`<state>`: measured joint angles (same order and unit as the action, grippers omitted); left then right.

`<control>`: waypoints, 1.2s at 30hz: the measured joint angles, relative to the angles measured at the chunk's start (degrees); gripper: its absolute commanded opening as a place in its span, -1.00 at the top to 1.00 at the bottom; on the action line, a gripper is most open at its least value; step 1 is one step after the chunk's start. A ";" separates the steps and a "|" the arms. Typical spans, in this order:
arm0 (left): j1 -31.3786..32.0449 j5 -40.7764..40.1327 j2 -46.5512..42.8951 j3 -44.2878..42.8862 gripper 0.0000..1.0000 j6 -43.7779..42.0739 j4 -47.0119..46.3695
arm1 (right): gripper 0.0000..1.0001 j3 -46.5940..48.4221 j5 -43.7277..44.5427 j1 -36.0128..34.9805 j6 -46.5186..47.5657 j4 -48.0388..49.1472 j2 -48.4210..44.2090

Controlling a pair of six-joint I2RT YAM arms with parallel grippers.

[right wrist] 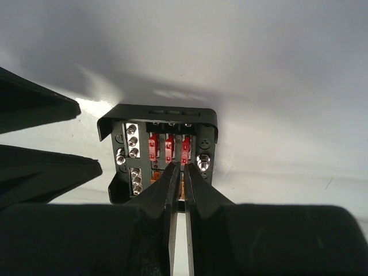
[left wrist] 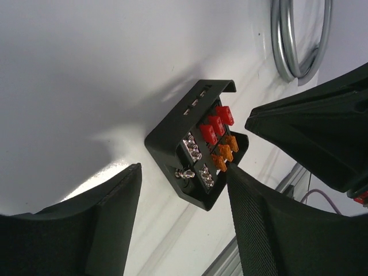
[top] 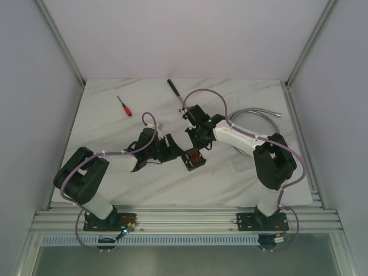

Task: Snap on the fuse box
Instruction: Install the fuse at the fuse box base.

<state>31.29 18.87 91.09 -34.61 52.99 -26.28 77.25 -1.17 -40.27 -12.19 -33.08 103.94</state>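
My left hand (left wrist: 183, 168) is open, both fingers to the left of the fuse box (left wrist: 172, 135). My right hand (right wrist: 178, 168) reaches down over that box, fingers nearly pressed together.

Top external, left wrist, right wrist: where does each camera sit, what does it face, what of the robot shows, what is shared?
Top external: overhead behind the bases, facing down at the table; both arms show.
Left wrist: on the left arm, facing the fuse box past the open left fingers.
Right wrist: on the right arm, facing the fuse box over the nearly closed right fingers.
Shared: all see the fuse box.
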 measured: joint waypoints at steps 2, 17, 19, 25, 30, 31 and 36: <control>0.59 0.22 0.76 -0.24 -0.32 0.15 0.07 | 0.75 0.11 -0.48 0.00 0.02 -0.07 0.52; 1.75 0.61 5.31 -2.80 -0.10 0.52 0.46 | 0.86 0.24 -0.79 0.33 0.07 -0.72 2.54; 1.77 0.59 5.57 -2.82 -0.03 0.55 0.57 | 0.88 0.76 -1.14 0.33 0.09 -1.29 3.08; 1.79 0.33 5.75 -2.84 0.05 0.55 0.94 | 0.99 1.99 -1.20 0.42 0.46 -2.93 4.07; 1.84 0.15 6.23 -2.95 0.14 0.61 1.07 | 1.00 2.51 -1.18 0.42 0.55 -3.74 4.63; 1.84 0.13 6.38 -2.95 0.16 0.63 1.07 | 1.00 2.54 -1.18 0.42 0.59 -3.76 4.68; 1.84 0.15 6.95 -2.95 0.22 0.98 1.09 | 1.00 2.71 -1.20 0.42 0.68 -3.85 5.01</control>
<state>33.12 19.03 98.04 -37.56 53.98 -25.19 79.96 -2.37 -39.86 -11.51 -36.93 108.95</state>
